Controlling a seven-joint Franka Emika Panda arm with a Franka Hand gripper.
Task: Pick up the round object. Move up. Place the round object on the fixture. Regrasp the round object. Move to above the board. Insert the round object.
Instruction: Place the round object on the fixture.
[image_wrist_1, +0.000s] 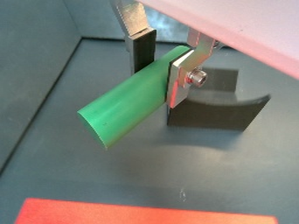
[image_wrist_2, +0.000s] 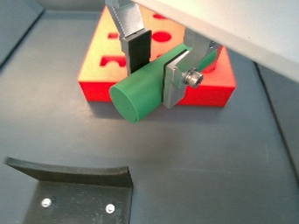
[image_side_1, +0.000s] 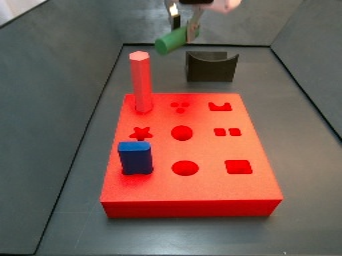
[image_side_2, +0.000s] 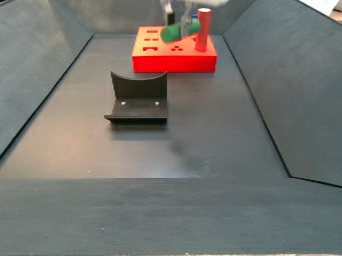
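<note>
My gripper (image_wrist_1: 162, 70) is shut on the round object, a green cylindrical peg (image_wrist_1: 122, 107). It grips the peg near its middle, and the peg lies roughly level with most of its length sticking out. The same grasp shows in a wrist view (image_wrist_2: 156, 68), with the peg's round end (image_wrist_2: 135, 98) facing the camera. In both side views the peg (image_side_1: 174, 41) (image_side_2: 187, 25) hangs in the air, clear of everything. The dark fixture (image_wrist_1: 216, 107) (image_side_1: 210, 66) (image_side_2: 138, 97) stands on the floor with its curved notch bare. The red board (image_wrist_2: 216, 87) (image_side_1: 201, 190) (image_side_2: 167, 62) lies on the floor.
A red hexagonal peg (image_side_1: 139, 82) (image_side_2: 203, 30) stands upright in the board. A blue square block (image_side_1: 134, 157) sits in another hole. Dark sloping walls (image_side_2: 40, 90) enclose the floor on both sides.
</note>
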